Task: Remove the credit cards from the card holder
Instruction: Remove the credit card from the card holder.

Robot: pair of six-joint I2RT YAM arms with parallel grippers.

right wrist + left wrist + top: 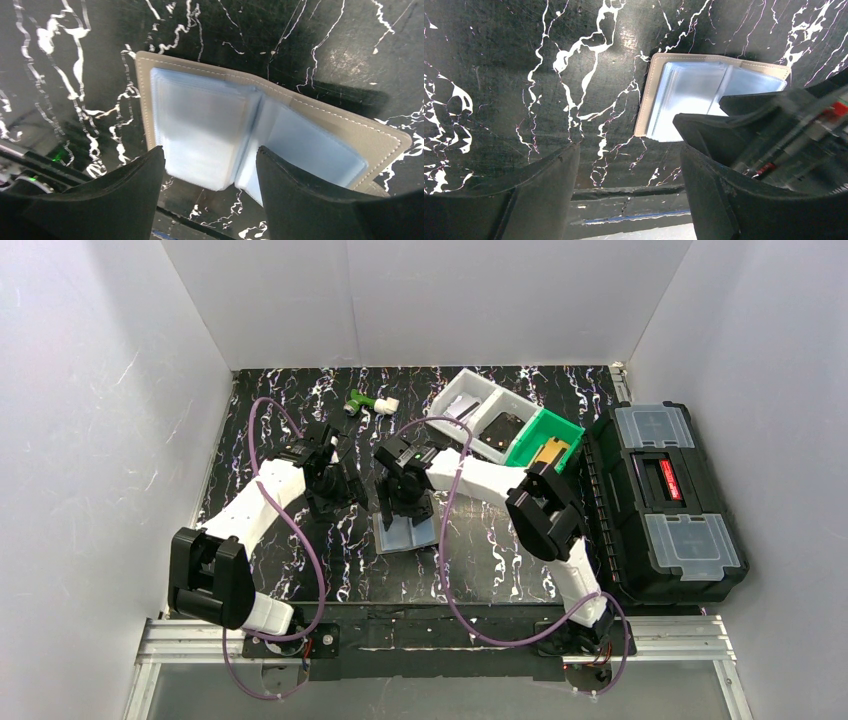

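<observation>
The card holder [407, 534] lies spread open on the black marbled tabletop [262, 540], near the middle and between my two arms. Its grey cover is down and its shiny bluish sleeves face up. From the right wrist view I see a thick stack of sleeves on one side of the fold and a single flat sleeve on the other. The plastic is too cloudy for me to make out the credit cards inside.

My right pincer [404, 506] hangs directly over the holder with its fingers spread wide. They stand either side of the edge of the sleeve stack and have hold of nothing. My left pincer [330, 490] sits just left of the holder, also wide open, with only bare tabletop between its fingers.

Toward the back right is a white bin [447, 397], seemingly in two sections. One holds a pale item I cannot identify, the other a dark flat thing. A green bin [527, 438] touches it and holds something tan. A closed black toolbox [628, 490] stands at the right edge. A small green and white object [366, 402] lies at the back.
</observation>
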